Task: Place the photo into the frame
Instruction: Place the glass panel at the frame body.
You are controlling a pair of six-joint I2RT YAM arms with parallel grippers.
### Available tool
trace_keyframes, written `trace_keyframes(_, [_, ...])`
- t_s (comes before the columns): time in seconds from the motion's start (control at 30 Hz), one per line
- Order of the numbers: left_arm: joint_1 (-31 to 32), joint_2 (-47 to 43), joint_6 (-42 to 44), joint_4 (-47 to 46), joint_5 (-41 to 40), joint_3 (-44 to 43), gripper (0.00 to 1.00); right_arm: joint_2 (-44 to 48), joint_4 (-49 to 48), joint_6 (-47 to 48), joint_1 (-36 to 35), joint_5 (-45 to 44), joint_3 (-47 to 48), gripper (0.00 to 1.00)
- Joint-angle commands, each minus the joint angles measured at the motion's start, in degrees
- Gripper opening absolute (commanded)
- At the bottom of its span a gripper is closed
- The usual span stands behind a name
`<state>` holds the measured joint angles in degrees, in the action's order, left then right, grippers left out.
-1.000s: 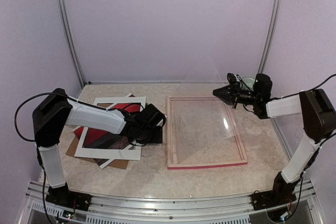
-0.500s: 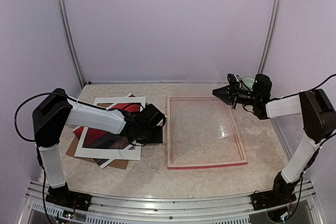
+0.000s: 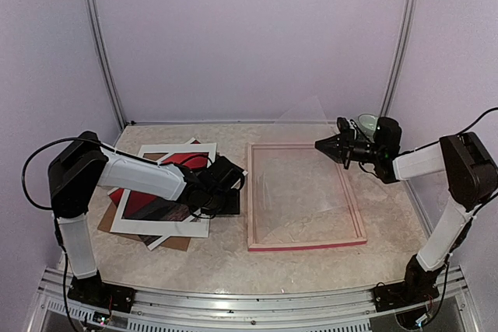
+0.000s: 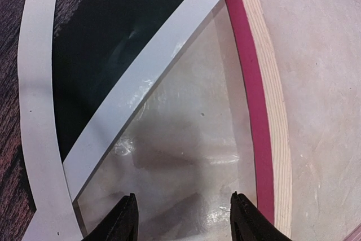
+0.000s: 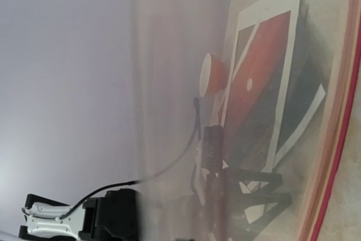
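Brown backing board [image 3: 177, 242] at the far left, flat on the table [image 3: 226, 262], under a white mat [image 3: 159, 227] set askew on it. Showing through the mat's window and past its upper edge: the photo [image 3: 138, 202], red sky and dark sea, part of that same pile and outside the frame.

Hovering low over the pile's right edge, the left gripper [image 4: 183, 201], fingers about halfway apart with nothing between them. Below it in the wrist view, a corner of the mat, the dark part of the photo and a pink rail edged in pale wood.

Next along, the frame [image 3: 305, 245], lying with its pale-wood back up and pink along the near edge, just beside the pile. Leaning up out of it, a clear sheet [image 3: 299, 184], near edge down inside the frame, far right corner raised.

Pinched on the right edge below that raised corner, the right gripper [image 3: 317, 144], fingers closed tight on the sheet, above the frame's far right corner.
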<state>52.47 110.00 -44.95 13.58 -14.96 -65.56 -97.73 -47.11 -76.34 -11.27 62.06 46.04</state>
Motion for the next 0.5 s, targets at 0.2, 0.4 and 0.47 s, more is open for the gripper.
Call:
trace_keyframes(0.2, [-0.10,-0.93,-0.67,-0.99,0.81,0.27,0.56,-1.42,-2.37,0.08,-0.62,0.95,0.10,0.06])
trace_keyframes(0.4, [0.01,-0.84,-0.84,-0.95,0.72,0.35,0.56,-2.65,-1.60,0.66,-0.66,1.35,0.25,0.11])
trace_keyframes(0.47, [0.08,-0.90,-0.84,-0.98,0.72,0.48,0.56,-3.09,-1.47,0.66,-0.62,1.53,0.57,0.14])
